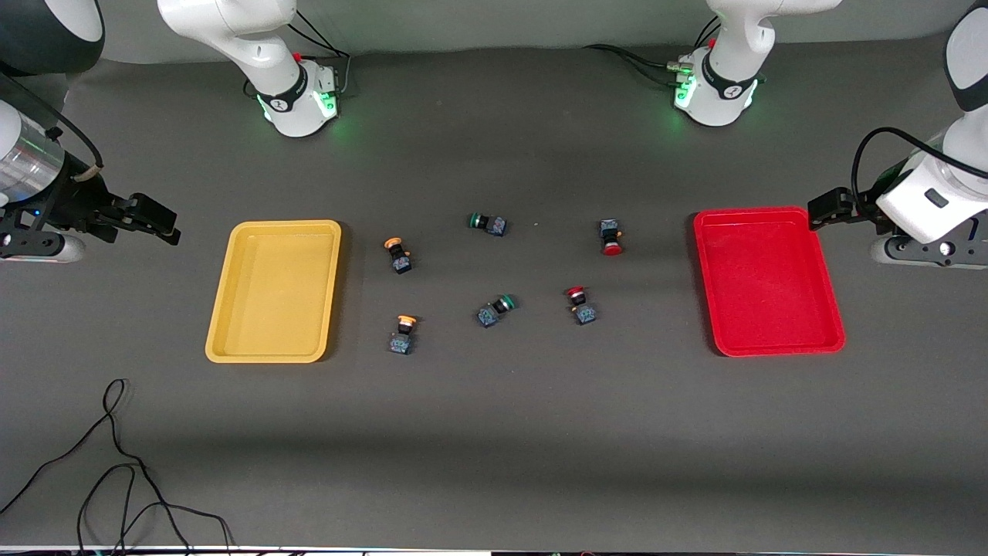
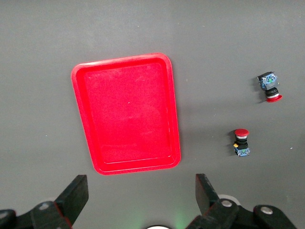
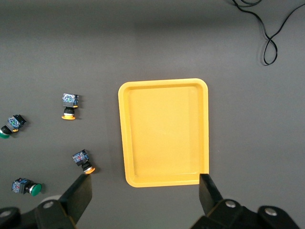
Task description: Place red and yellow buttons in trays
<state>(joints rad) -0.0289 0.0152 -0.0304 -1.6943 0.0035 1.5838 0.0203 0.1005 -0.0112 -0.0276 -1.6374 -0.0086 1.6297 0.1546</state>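
The left gripper (image 2: 138, 200) hangs in the air over the table at the left arm's end, just off the red tray (image 1: 766, 279), its jaws spread wide with nothing between them. The red tray (image 2: 127, 113) lies flat on the table (image 1: 494, 432) and holds nothing. Past the tray from this gripper, toward the middle of the table, lie the two red buttons, both on their sides and well apart from the tray: one red button (image 1: 612, 237) farther from the front camera, the other red button (image 1: 580, 304) nearer to it.

The right gripper (image 3: 145, 198) hangs over the table at the right arm's end, just off the yellow tray (image 1: 275, 289), jaws likewise wide open and holding nothing. The yellow tray (image 3: 164, 132) is also bare inside. Past it from this gripper lie the two yellow buttons on the table: one yellow button (image 1: 398, 254) farther from the front camera, the other yellow button (image 1: 403, 333) nearer to it, both near the tray but not touching it.

Between the yellow and red pairs lie two green buttons, one green button (image 1: 488, 223) farther from the camera and the other green button (image 1: 495, 310) nearer. A black cable (image 1: 116, 463) loops on the table near the front camera, toward the right arm's end.
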